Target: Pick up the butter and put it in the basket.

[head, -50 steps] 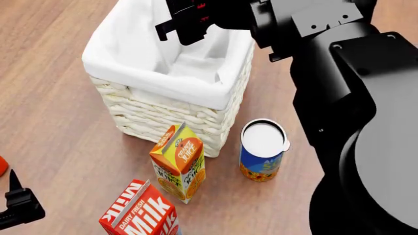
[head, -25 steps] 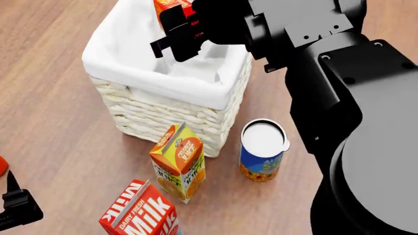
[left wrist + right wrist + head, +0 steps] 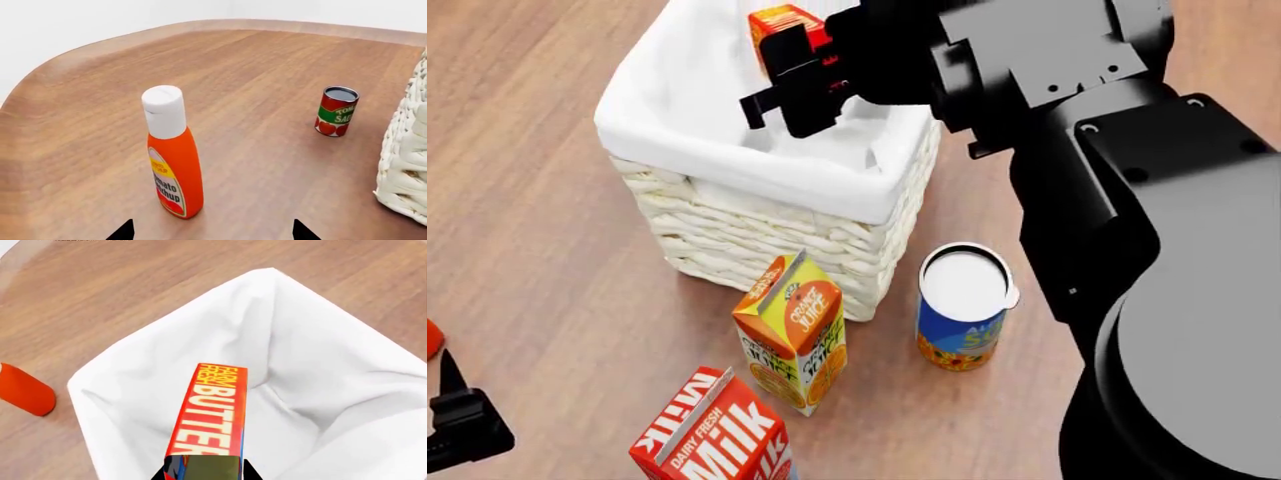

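The butter, a slim red box with "BUTTER" lettering, is held in my right gripper, whose jaws press its sides. It hangs over the open mouth of the basket, above the white liner. In the head view the butter's orange end sticks out past my right gripper above the basket. My left gripper is open and empty, just in front of a ketchup bottle; only its fingertips show.
An orange juice carton, a milk carton and a blue can stand in front of the basket. A ketchup bottle and a tomato sauce can stand left of the basket's woven wall.
My right gripper has moved the butter down and toward me over the basket; its orange end came into the head view. The left arm has barely moved.
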